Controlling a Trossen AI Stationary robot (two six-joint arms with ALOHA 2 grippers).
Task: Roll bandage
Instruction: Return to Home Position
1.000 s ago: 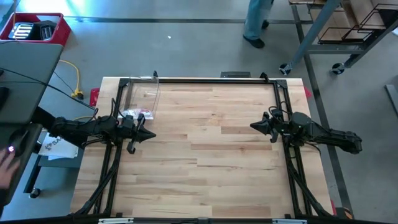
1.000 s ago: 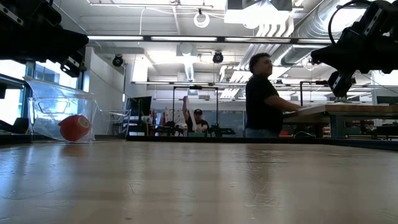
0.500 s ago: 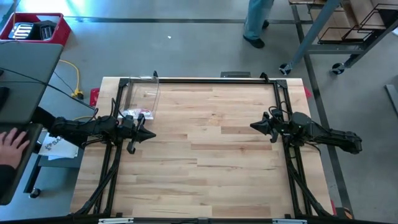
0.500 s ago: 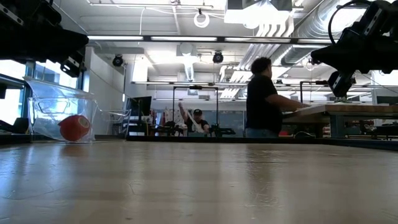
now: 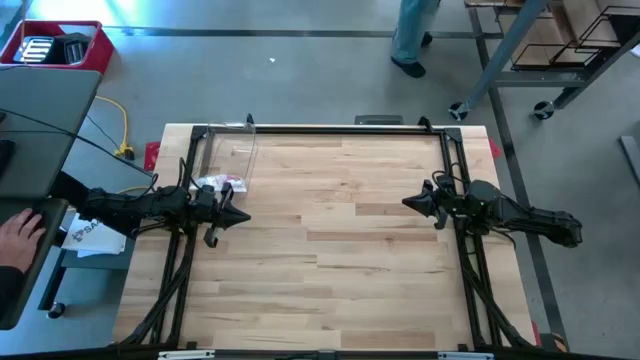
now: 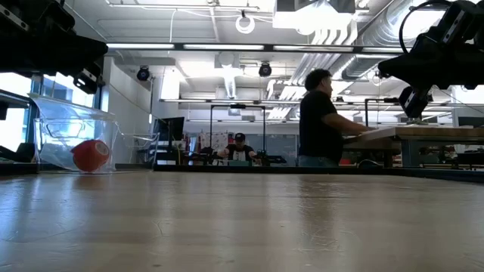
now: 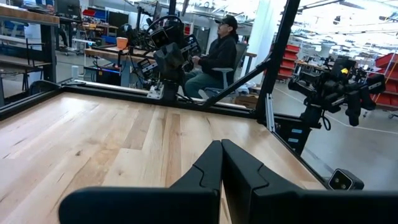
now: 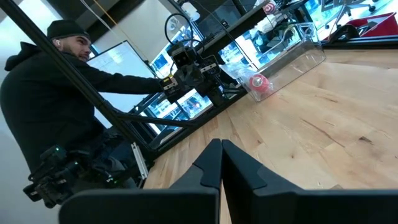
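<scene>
1. Both arms are hanging over the side edges of the table (image 5: 340,270). The left gripper (image 5: 238,217) is hovering just beside the clear bin (image 5: 247,140), and the right gripper (image 5: 408,203) is sitting well apart from it, across the boards.
2. Each wrist view is showing its own two fingers pressed together with nothing between them, so both grippers are closed and carrying nothing.
3. The bandage (image 6: 91,155) is lying as a small red roll inside the bin at the table's far left corner. The crinkled plastic bag (image 5: 208,184) is bunching around it.
4. Rolling and stowing are looking finished to me, and the step in hand reads as the retreat to rest. The next move is calling only for the arms to fold back without the left one clipping the bin wall.
5. Pale wooden planks are making up the surface, with black frame rails (image 5: 320,128) running along its far edge and sides.
6. Beyond it, a workshop is busy. One person (image 6: 318,121) is working at a bench, another (image 7: 217,53) is sitting behind the right arm, and a hand (image 5: 18,238) is resting on the desk left of the table.
</scene>
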